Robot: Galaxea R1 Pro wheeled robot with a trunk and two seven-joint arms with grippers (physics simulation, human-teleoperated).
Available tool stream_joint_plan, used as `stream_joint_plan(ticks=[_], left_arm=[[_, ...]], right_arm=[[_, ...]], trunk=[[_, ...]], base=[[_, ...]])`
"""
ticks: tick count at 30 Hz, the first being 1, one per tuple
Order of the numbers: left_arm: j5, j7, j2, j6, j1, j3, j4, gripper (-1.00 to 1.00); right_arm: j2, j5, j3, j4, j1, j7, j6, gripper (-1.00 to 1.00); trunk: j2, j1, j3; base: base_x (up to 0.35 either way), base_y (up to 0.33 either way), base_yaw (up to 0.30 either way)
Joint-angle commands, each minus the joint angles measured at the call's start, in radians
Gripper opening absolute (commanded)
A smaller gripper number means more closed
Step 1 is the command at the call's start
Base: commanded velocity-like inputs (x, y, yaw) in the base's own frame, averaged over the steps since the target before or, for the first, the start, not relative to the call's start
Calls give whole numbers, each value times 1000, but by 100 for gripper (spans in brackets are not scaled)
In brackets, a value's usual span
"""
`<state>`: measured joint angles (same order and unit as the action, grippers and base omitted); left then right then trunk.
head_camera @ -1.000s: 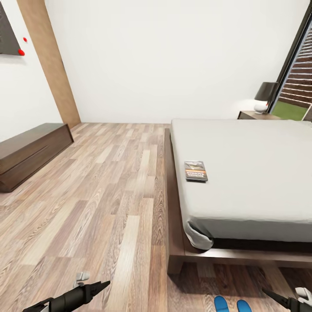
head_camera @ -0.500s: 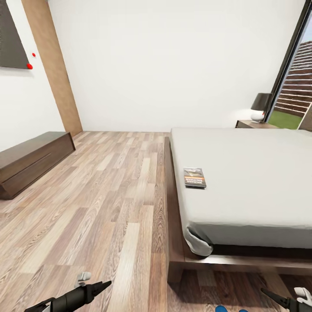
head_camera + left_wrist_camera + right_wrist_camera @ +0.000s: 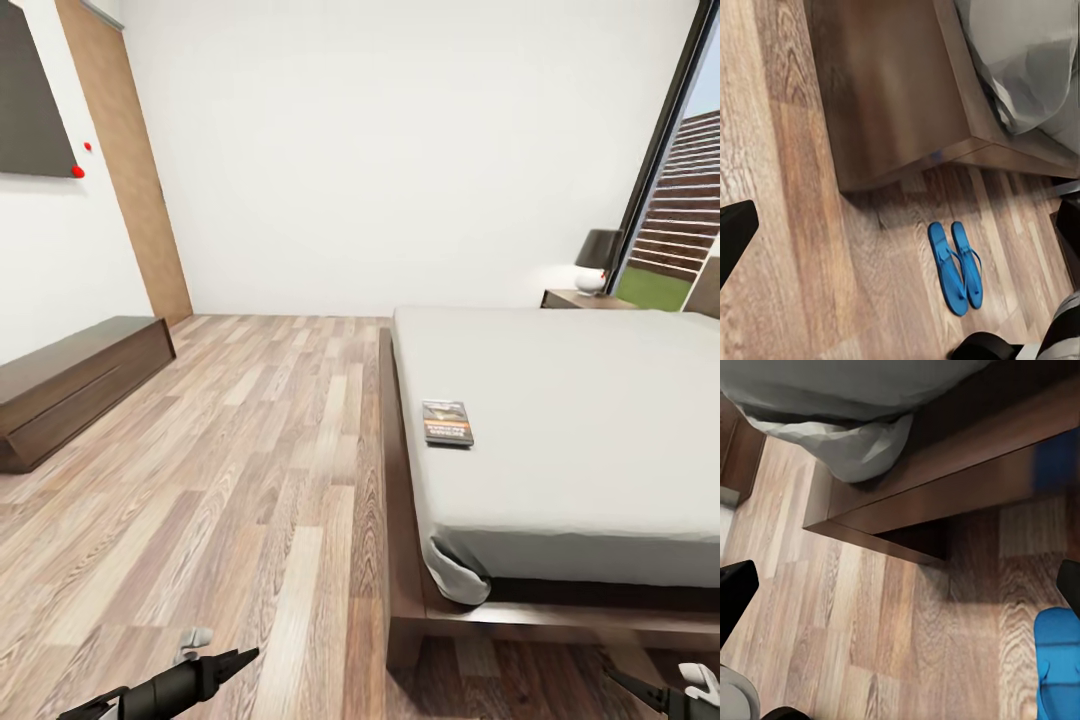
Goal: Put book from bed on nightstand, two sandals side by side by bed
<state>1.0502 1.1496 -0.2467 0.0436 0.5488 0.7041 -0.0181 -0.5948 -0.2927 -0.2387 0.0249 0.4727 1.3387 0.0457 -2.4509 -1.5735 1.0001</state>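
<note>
Lying near left edge of large grey-mattress bed [image 3: 600, 420], small dark paperback book [image 3: 447, 422] awaits pickup; bright blue flip-flop sandals [image 3: 955, 266] paired beside bed's foot corner; left gripper [image 3: 215, 668] fingers apart, right gripper [image 3: 640, 690] state unclear.

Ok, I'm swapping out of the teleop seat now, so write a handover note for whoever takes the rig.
Left gripper: holds nothing, jaws look open.
Right gripper: nothing between the jaws; cannot tell whether open or shut.
Book: lies flat on the bed, near the edge towards the open floor.
Sandals: side by side on the floor by the bed's foot corner.
Nightstand: beyond the bed's far end, lamp on top.
Done: sandals look placed. Left: book to nightstand.
</note>
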Motion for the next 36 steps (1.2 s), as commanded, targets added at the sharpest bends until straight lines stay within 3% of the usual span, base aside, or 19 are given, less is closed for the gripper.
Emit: stream_joint_plan(ticks=[1, 9, 18, 23, 31, 34, 36], left_arm=[[7, 2, 0, 5, 0, 9, 0, 100], [7, 2, 1, 5, 0, 9, 0, 100], [7, 1, 1, 5, 0, 9, 0, 100], [7, 1, 1, 6, 0, 9, 0, 100], [7, -1, 11, 6, 0, 9, 0, 100], [6, -45, 14, 6, 0, 9, 0, 100], [5, -105, 23, 6, 0, 9, 0, 100]], right_arm=[[0, 4, -7, 3, 1, 4, 5, 100], [0, 4, -7, 3, 1, 3, 5, 100], [1, 4, -7, 3, 1, -61, 5, 100], [19, 4, -7, 2, 1, -64, 5, 100], [24, 4, -7, 1, 1, -64, 5, 100], [24, 4, -7, 1, 1, -68, 4, 100], [25, 4, -7, 1, 1, -85, 5, 100]], trunk=[[7, 4, -2], [63, 35, -27], [126, 69, -56], [161, 88, -71], [217, 119, -96], [224, 123, -99], [224, 123, -99]], base=[[0, 0, 0], [0, 0, 0], [0, 0, 0], [0, 0, 0], [0, 0, 0], [0, 0, 0], [0, 0, 0]])
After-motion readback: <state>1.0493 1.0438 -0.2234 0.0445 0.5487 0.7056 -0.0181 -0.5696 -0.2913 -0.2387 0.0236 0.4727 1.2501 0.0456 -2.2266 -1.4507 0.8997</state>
